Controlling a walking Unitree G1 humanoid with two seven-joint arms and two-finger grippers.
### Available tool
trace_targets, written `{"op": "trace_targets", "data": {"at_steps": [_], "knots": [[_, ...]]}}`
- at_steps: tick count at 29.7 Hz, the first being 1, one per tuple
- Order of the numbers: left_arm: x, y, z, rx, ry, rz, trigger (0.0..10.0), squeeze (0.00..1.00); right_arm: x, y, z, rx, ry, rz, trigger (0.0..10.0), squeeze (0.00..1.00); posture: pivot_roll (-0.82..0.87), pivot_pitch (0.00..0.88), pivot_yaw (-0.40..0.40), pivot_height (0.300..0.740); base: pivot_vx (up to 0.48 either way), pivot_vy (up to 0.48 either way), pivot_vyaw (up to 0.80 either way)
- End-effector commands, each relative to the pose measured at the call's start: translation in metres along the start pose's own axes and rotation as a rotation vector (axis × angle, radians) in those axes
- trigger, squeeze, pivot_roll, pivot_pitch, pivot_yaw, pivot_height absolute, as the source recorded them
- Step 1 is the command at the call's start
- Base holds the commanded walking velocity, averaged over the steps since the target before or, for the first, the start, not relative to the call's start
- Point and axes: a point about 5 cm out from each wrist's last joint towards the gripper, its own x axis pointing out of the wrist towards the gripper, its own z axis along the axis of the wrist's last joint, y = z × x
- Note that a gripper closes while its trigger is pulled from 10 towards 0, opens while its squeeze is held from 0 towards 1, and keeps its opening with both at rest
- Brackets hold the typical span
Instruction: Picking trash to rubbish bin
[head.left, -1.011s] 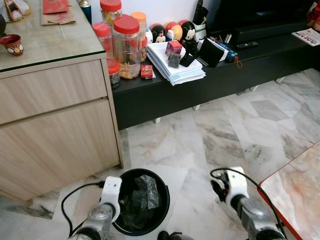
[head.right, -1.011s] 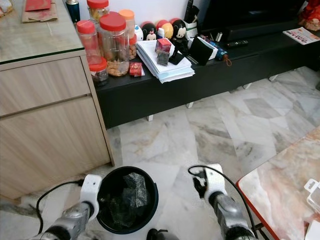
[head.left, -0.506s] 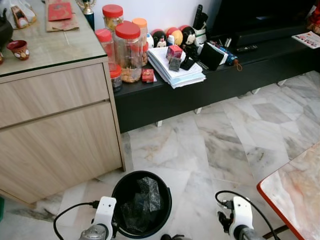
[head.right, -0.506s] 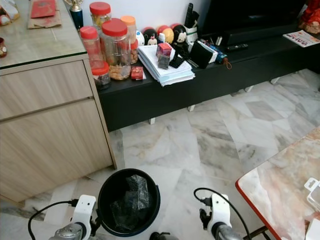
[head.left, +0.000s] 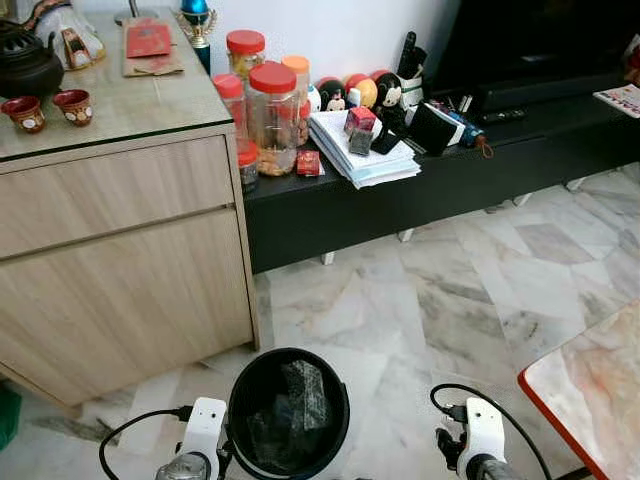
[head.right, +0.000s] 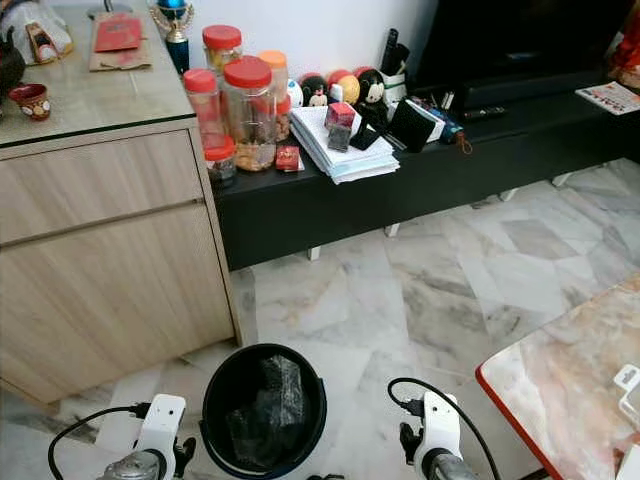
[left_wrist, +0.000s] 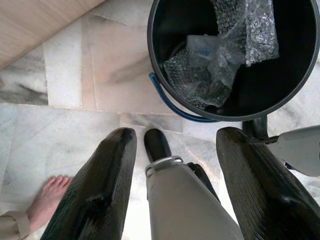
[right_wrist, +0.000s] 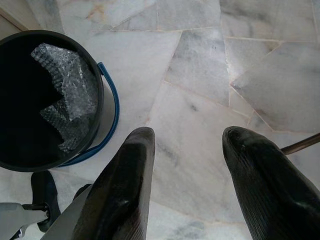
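Both arms low, fingers (left_wrist: 100, 190) apart

Head pair high, downward – wrist views nearer, sharing the bin (left_wrist: 280, 95).

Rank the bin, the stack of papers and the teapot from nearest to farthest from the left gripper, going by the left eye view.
1. Bin: right beside the left gripper.
2. Teapot: on the wooden cabinet, far left.
3. Stack of papers: on the black bench, further right.

Marble floor (head.left: 450, 290), wooden cabinet (head.left: 120, 260), low black shelf (head.left: 470, 170).
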Motion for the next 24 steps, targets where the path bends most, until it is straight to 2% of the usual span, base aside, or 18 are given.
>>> {"op": "trace_targets", "data": {"at_steps": [1, 11, 24], "knots": [[-0.001, 0.000, -0.006, 0.007, 0.017, -0.004, 10.0, 0.00, -0.001, -0.005, -0.001, 0.011, 0.011, -0.025, 10.0, 0.00, 0.01, 0.047, -0.110, 0.740, 0.000, 0.000, 0.00], [-0.003, -0.004, -0.014, -0.003, 0.032, -0.012, 10.0, 0.00, -0.004, -0.006, -0.016, 0.028, 0.048, -0.036, 10.0, 0.00, 0.01, 0.028, -0.105, 0.740, 0.000, 0.000, 0.00], [-0.002, -0.004, -0.013, 0.003, 0.026, -0.018, 10.0, 0.00, -0.004, -0.005, -0.016, 0.030, 0.043, -0.037, 10.0, 0.00, 0.01, 0.011, -0.105, 0.740, 0.000, 0.000, 0.00]]}}
